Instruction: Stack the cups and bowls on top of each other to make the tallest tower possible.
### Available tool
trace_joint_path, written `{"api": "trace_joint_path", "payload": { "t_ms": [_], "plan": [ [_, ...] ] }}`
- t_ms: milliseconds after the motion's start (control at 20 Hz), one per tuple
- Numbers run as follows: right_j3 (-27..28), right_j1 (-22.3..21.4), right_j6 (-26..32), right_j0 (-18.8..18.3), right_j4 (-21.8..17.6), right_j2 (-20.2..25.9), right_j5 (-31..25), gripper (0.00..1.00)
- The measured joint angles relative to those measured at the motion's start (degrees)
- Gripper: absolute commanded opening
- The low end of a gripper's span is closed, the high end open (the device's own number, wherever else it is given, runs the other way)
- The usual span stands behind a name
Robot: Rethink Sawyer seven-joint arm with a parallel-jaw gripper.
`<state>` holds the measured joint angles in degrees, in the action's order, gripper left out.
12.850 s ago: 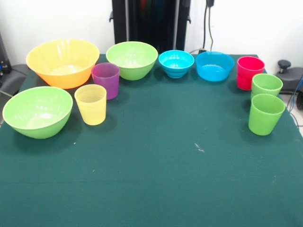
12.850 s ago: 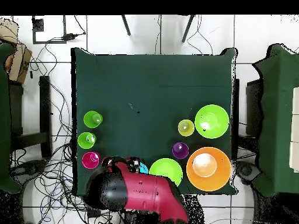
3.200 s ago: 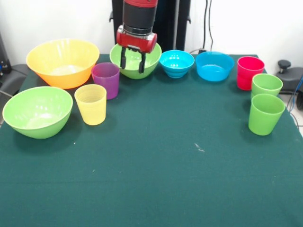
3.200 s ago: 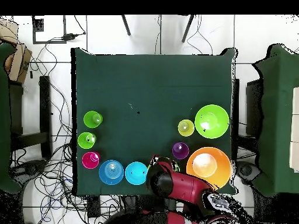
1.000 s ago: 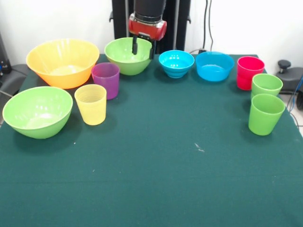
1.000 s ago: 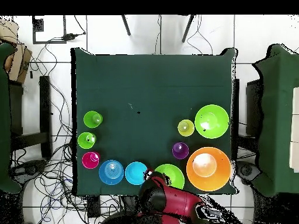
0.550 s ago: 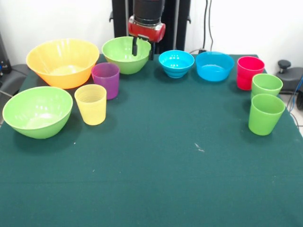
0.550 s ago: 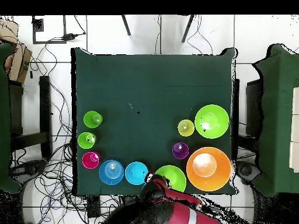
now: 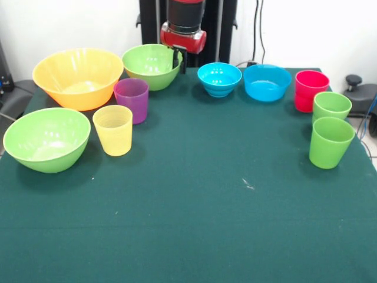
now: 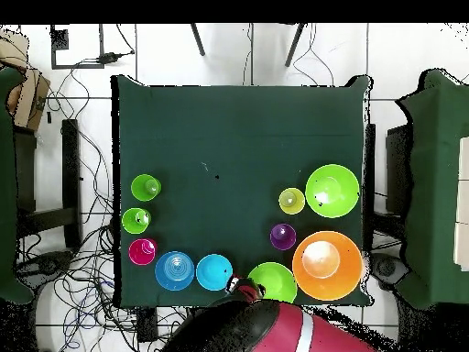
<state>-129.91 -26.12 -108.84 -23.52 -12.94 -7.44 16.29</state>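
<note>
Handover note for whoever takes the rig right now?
Claw: shut on the rim of the far lime green bowl, beside the orange bowl.
Other lime green bowl, yellow cup and purple cup stand on that side.
Two blue bowls, red cup and two green cups stand apart on the other side.
Done: nothing stacked.
Left: the whole tower.

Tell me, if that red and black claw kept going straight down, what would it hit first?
Most likely the rim of the lime green plastic bowl it already seems to grip. The gripper points down at that bowl's edge, with the green table cloth below. Depth is hard to judge.
</note>
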Motion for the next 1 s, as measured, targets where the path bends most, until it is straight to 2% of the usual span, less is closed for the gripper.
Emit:
{"api": "trace_joint_path", "payload": {
  "t_ms": [350,600,1000],
  "plan": [
    [-0.1,-0.3,0.0,-0.1,-0.1,0.0,0.1,0.00],
    [-0.6,-2.6,0.0,0.0,-0.1,-0.2,0.1,0.00],
    [-2.8,-10.2,0.0,2.0,-0.1,-0.3,-2.9,0.00]
  ]
}}
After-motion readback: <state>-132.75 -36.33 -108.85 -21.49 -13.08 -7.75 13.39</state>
